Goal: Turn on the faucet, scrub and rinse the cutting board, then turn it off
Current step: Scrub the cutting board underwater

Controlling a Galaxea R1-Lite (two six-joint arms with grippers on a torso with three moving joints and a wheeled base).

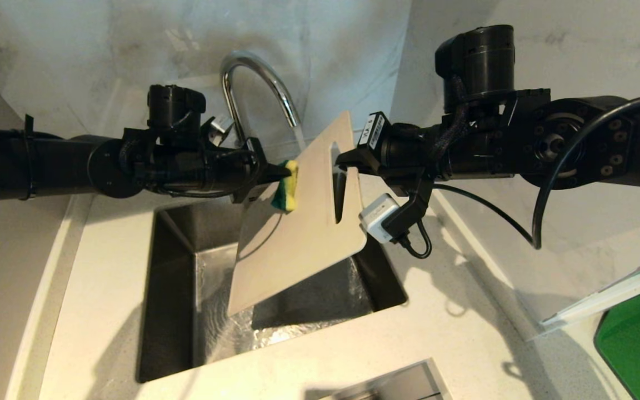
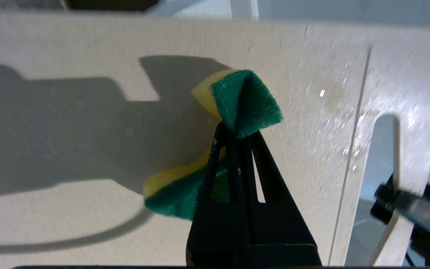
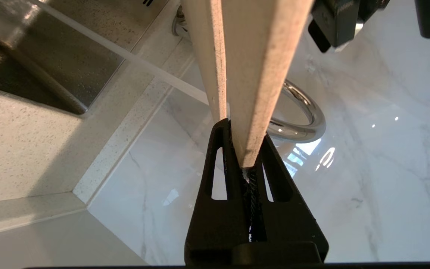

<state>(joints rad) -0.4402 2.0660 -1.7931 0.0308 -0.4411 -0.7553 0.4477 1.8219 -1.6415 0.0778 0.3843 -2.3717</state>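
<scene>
Head and both wrist views, sink (image 1: 175, 233), faucet (image 1: 253, 72) running

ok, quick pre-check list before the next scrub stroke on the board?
1. Right end effector shut on cutting board edge by the handle slot: ok.
2. Left end effector shut on sponge: ok.
3. Sponge touching board face: ok, yellow side is against it.
4. Faucet running: ok, stream falls from the spout.
5. Board held tilted over the sink: ok.
6. Water hitting the scrubbed face: cannot tell; droplets show near the slot.
</scene>
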